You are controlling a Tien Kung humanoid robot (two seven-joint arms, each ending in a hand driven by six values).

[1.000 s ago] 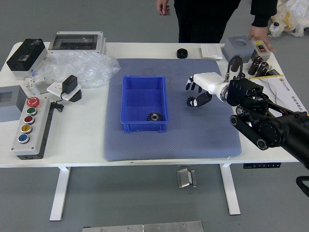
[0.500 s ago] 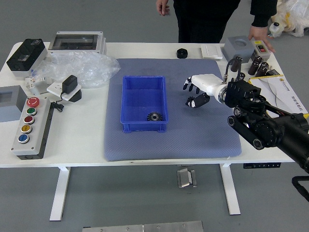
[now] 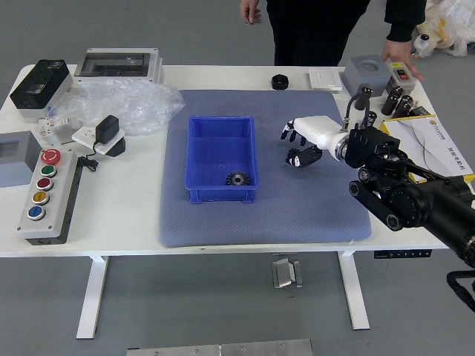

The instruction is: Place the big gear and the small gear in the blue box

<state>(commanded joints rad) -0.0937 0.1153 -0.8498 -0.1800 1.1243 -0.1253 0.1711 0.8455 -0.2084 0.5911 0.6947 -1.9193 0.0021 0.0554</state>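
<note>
In the head view, one gear [image 3: 238, 179] lies inside the blue box [image 3: 220, 152], near its near right corner, while the other gear [image 3: 292, 156] sits on the mat [image 3: 312, 215] to the right of the box. The right hand [image 3: 323, 132] is over that second gear, its fingers loosely spread and the thumb side right beside it; no closed grasp shows. Which gear is the big one, I cannot tell. The step in hand looks like picking up the remaining gear. Next, the fingers need to close around its edge, lift clear of the box's wall and release inside. At the far side, a person rests one hand [image 3: 401, 56] by the grey block [image 3: 366, 74]; the other hand [image 3: 251, 10] hangs back.
</note>
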